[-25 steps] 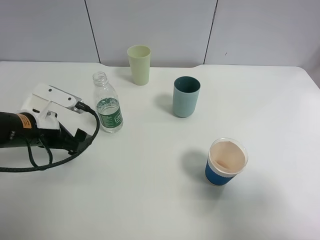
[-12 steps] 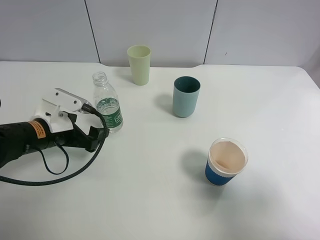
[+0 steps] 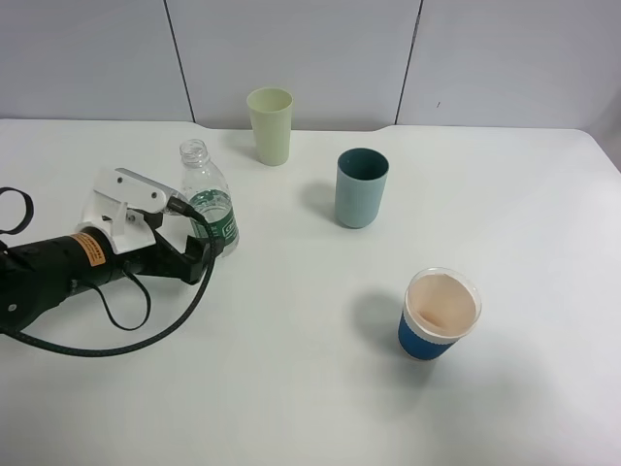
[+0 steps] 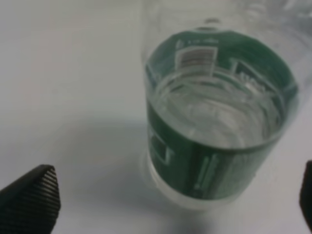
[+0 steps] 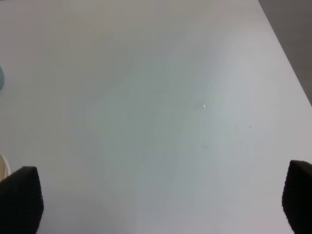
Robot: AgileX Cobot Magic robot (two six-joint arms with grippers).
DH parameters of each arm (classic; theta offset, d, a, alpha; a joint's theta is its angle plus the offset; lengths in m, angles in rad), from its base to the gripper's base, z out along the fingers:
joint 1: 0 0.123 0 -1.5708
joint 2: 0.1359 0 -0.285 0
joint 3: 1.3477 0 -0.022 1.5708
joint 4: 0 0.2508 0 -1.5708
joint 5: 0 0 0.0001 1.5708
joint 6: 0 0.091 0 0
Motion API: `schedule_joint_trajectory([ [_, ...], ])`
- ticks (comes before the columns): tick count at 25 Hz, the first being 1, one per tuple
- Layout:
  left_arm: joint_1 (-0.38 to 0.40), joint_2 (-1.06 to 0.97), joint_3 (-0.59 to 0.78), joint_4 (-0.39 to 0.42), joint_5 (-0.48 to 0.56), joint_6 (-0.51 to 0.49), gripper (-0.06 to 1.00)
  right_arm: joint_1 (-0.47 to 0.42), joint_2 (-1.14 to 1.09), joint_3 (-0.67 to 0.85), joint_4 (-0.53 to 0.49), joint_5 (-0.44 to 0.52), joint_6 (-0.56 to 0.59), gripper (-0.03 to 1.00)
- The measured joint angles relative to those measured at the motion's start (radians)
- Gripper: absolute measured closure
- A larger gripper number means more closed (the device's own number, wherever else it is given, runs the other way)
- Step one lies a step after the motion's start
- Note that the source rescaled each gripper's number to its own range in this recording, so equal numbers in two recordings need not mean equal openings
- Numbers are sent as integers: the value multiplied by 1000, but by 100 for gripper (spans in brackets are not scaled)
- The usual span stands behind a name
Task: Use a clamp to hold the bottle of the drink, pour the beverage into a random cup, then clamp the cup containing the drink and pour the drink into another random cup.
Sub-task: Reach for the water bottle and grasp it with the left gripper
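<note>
one step barely begun: left gripper, wide open and empty, faces the bottle; next, straddle and squeeze it.

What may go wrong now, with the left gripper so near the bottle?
1. The bottle has no cap and holds water; if a finger of the open left gripper bumps it, it may tip and spill.
2. Its clear wall looks thin, so a hard squeeze may deform it.
</note>
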State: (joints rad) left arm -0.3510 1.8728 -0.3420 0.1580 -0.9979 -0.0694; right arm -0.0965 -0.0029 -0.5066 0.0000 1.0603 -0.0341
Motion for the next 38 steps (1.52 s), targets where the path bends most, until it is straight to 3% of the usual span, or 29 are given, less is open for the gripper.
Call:
schedule_joint_trajectory([
  [25, 0, 109, -151, 46, -33, -50, -5, 0, 0, 0, 0, 0, 0, -3],
  [27, 0, 117, -151, 48, -33, -50, 6, 0, 0, 0, 0, 0, 0, -3],
  [28, 0, 119, -151, 48, -31, -50, 20, 0, 0, 0, 0, 0, 0, -3],
  [30, 0, 123, -151, 52, -31, -50, 60, 0, 0, 0, 0, 0, 0, -3],
  [31, 0, 123, -151, 50, -31, -50, 86, 0, 0, 0, 0, 0, 0, -3],
  [32, 0, 123, -151, 50, -31, -50, 94, 0, 0, 0, 0, 0, 0, -3],
  [35, 0, 124, -152, 48, -31, -50, 88, 0, 0, 0, 0, 0, 0, -3],
  [38, 0, 124, -153, 40, -26, -50, 88, 0, 0, 0, 0, 0, 0, -3],
])
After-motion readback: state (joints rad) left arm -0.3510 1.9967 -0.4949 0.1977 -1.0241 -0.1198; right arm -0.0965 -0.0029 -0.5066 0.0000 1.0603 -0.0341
